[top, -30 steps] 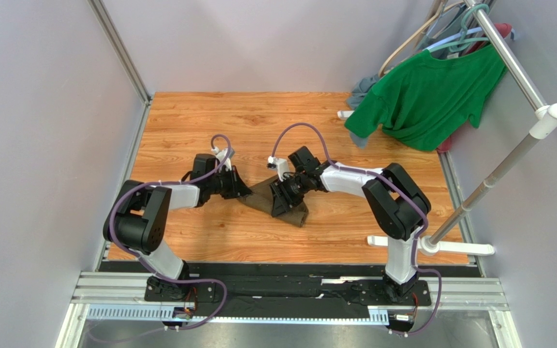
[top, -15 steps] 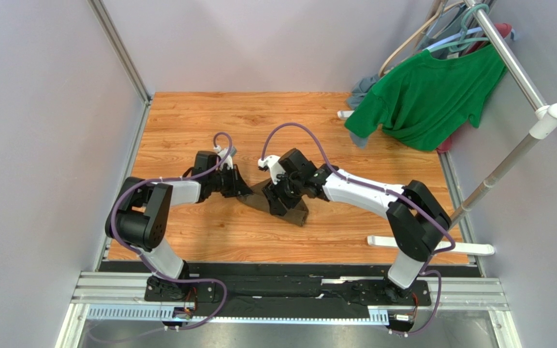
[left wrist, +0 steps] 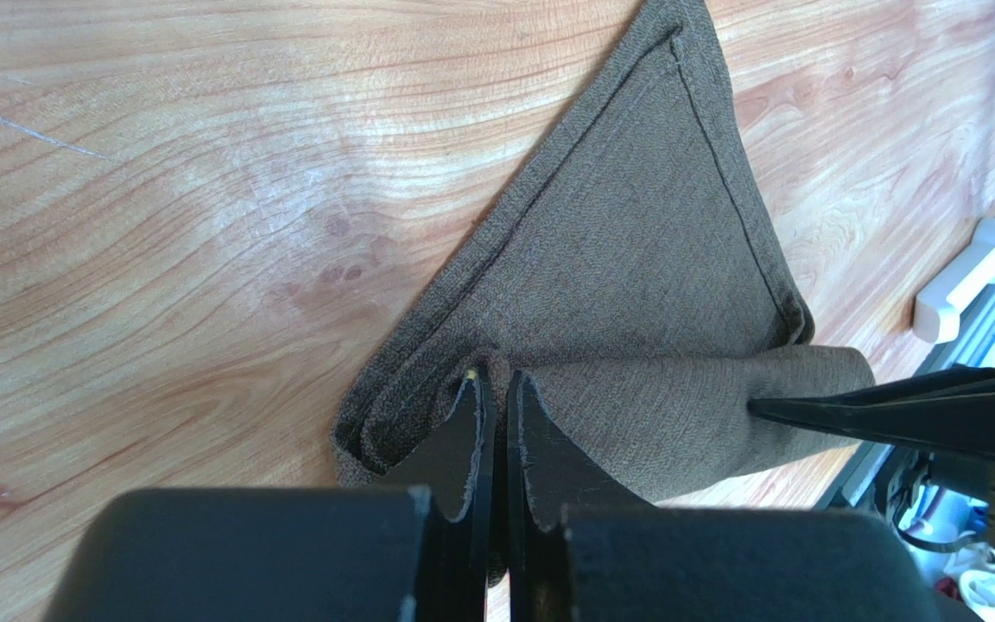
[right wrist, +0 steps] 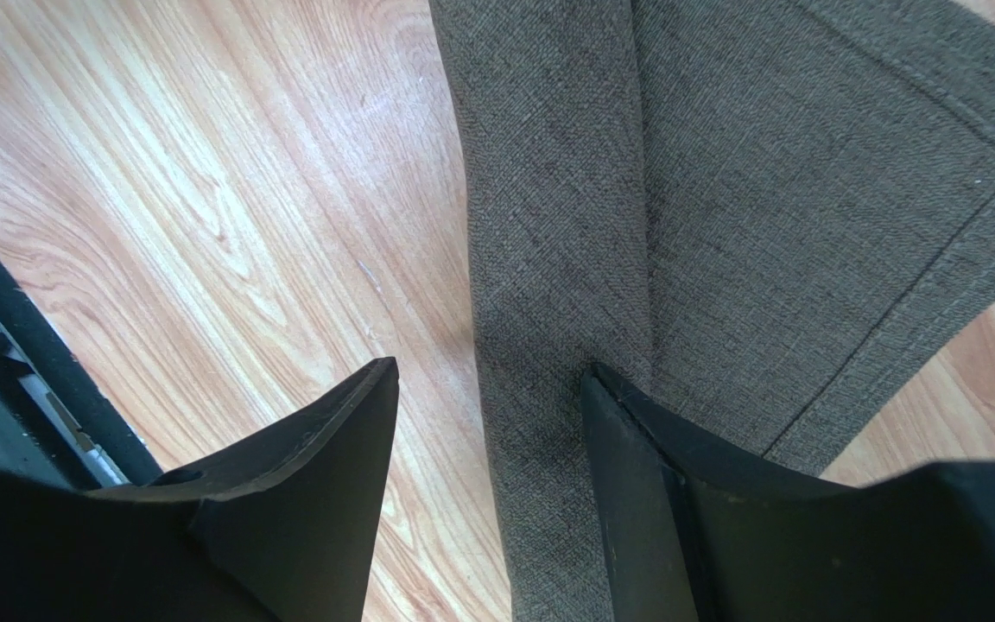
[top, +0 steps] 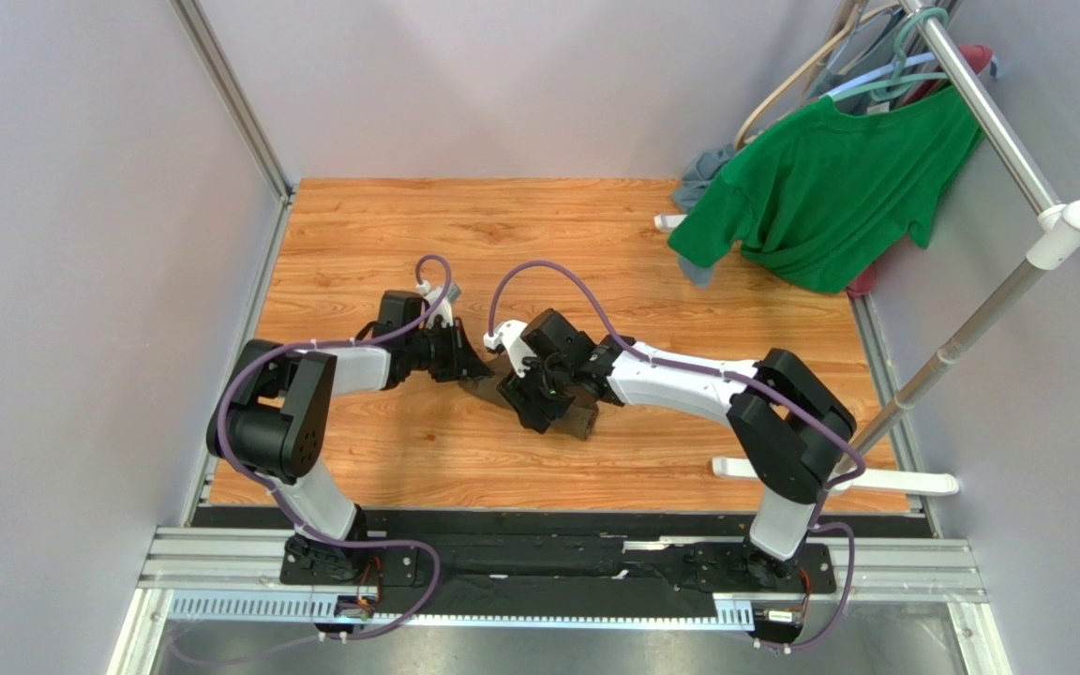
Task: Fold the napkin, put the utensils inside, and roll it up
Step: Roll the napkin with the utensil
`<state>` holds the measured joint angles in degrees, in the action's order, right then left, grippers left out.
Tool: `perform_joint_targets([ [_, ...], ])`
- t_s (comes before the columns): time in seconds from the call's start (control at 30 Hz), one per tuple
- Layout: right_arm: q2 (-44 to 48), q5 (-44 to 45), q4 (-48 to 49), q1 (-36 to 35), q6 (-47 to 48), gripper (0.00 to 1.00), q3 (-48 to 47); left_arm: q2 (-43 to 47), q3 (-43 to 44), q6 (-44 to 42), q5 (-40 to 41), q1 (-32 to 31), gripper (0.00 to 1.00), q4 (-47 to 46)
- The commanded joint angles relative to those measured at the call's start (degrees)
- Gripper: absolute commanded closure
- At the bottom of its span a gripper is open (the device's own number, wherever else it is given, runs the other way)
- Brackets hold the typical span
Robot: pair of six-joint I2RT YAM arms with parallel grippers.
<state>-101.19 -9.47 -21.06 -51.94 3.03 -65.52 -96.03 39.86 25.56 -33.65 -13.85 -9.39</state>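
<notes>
Napkin (left wrist: pixel 646 259) half-rolled — left jaws clenched on its end, right jaws spread astride it — open tabletop (top: pixel 363 239) around.

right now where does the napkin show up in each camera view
top external: napkin at the table's centre, partly hidden under the left gripper and right gripper.
left wrist: centre and right, a folded triangle with a rolled edge along its bottom.
right wrist: top centre to right, the roll running down between the open fingers.
shared landmark: the wooden table beneath it in all three.
</notes>
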Motion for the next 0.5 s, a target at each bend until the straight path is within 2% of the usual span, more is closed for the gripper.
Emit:
perform_joint_targets([
  [0.0, -1.47, 0.25, 2.25, -0.09, 1.63, 0.42, -0.14, -1.62, 1.10, -2.18, 1.04, -0.22, 1.00, 2.36],
  [0.2, -3.31, 0.77, 3.31, 0.00, 0.84, 0.44, 1.35, -1.88, 1.45, -2.18, 0.78, -0.22, 1.00, 2.27],
  [0.47, -6.30, 7.17, 4.10, -0.09, -1.09, 0.46, 2.94, -1.88, 2.50, -1.22, -0.27, -0.22, 0.99, 1.57],
])
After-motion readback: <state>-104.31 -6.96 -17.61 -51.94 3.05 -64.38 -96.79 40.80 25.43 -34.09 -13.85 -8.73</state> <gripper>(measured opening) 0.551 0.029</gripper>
